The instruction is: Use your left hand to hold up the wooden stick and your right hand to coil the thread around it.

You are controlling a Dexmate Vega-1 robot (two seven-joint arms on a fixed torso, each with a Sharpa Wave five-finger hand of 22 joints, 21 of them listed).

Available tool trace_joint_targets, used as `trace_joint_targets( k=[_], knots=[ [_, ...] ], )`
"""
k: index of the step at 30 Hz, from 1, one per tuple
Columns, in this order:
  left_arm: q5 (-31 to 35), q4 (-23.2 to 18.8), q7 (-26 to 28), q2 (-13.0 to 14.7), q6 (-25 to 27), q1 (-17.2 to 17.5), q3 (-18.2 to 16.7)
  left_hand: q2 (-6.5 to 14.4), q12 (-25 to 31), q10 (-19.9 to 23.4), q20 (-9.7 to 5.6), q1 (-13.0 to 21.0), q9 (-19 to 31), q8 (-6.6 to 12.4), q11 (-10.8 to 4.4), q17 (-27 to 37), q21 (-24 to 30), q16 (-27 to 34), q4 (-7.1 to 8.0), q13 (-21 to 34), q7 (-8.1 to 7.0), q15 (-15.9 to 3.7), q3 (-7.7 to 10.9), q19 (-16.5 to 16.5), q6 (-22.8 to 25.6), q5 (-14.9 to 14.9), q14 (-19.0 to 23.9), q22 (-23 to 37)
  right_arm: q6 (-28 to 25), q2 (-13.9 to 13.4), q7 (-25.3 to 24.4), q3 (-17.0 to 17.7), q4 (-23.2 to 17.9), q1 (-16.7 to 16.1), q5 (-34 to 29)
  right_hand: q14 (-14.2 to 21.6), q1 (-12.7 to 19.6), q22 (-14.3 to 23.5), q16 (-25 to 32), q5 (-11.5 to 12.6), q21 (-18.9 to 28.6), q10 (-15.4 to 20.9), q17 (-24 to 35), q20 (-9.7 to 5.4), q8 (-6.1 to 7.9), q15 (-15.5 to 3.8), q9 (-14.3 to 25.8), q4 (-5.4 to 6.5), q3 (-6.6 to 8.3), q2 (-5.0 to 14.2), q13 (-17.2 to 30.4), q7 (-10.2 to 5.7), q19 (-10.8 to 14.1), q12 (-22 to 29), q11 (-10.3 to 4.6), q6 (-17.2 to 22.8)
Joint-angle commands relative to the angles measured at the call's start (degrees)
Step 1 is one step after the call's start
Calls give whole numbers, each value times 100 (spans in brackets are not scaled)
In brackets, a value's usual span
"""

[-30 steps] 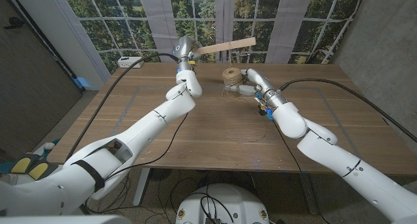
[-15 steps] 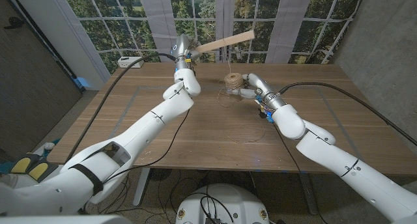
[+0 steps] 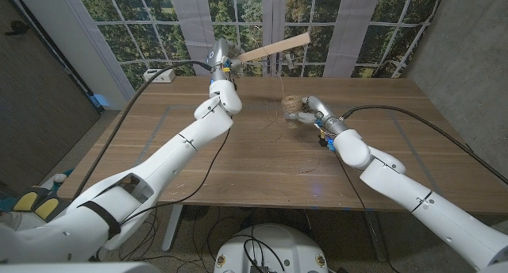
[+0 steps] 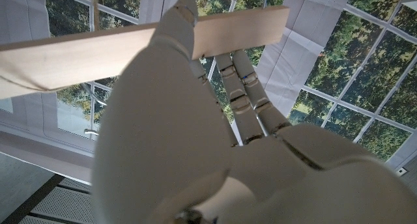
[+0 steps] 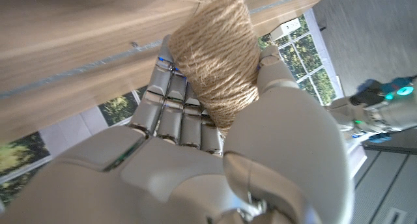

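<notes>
Windows with trees behind them back the wooden bench (image 3: 238,158). I see my left hand (image 3: 221,57) raised above the far edge, fingers (image 4: 244,97) wrapped round the wooden stick (image 3: 276,46), which slants up toward my right over the bench. My right hand (image 3: 308,110) sits near the bench's middle, fingers (image 5: 172,110) and thumb closed on the ball of twine (image 3: 293,104). A loose strand of thread (image 3: 279,116) loops on the bench just beside it.
</notes>
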Motion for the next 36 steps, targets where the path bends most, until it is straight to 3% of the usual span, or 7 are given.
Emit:
trace_joint_targets(
  k=[1, 8, 19, 29, 36],
  knots=[
    [-42, -381, -777, 354, 345, -88, 81, 268, -40, 49, 28, 247, 38, -27, -22, 1596, 45, -18, 118, 121, 231, -1410, 167, -10, 280, 52, 1283, 22, -303, 53, -45, -67, 718, 297, 370, 1484, 224, 15, 16, 36, 38, 1135, 27, -372, 35, -1778, 22, 396, 875, 385, 10, -1300, -405, -4, -801, 1964],
    [16, -602, -1428, 750, 430, -238, 230, 278, -56, 41, 27, 247, 42, -58, -23, 1612, 49, -33, 122, 141, 238, -1410, 185, -54, 264, 75, 1287, 22, -412, 90, -105, -70, 1074, 505, 569, 1487, 230, 13, 8, 37, 66, 1126, 19, -368, 34, -1765, 22, 394, 875, 392, 16, -1293, -409, -16, -792, 1968],
    [127, -743, -1969, 1077, 293, -312, 315, 285, -97, 13, 23, 249, 52, -112, -31, 1652, 70, -71, 124, 179, 234, -1413, 212, -137, 262, 121, 1269, 26, -405, 172, -200, -62, 1682, 913, 832, 1471, 244, 11, 9, 36, 109, 1136, 38, -360, 31, -1753, 23, 391, 871, 402, 18, -1281, -404, -27, -795, 1965],
    [267, -795, -2249, 1188, 230, -346, 340, 304, -137, -27, 31, 250, 61, -151, -34, 1692, 91, -96, 128, 211, 225, -1414, 229, -203, 266, 150, 1258, 31, -214, 251, -213, -140, 2009, 1304, 897, 1463, 249, 9, -2, 35, 145, 1141, 38, -358, 26, -1760, 23, 392, 870, 400, 19, -1266, -416, -40, -762, 1960],
    [499, -845, -2421, 1234, 303, -403, 461, 304, -162, -29, 22, 251, 66, -175, -38, 1717, 111, -121, 127, 218, 224, -1414, 235, -231, 275, 168, 1229, 33, 55, 236, -311, -85, 1948, 1452, 877, 1460, 257, 7, -7, 35, 172, 1134, 39, -355, 26, -1755, 23, 389, 870, 400, 26, -1281, -420, -50, -748, 1963]
  ],
)
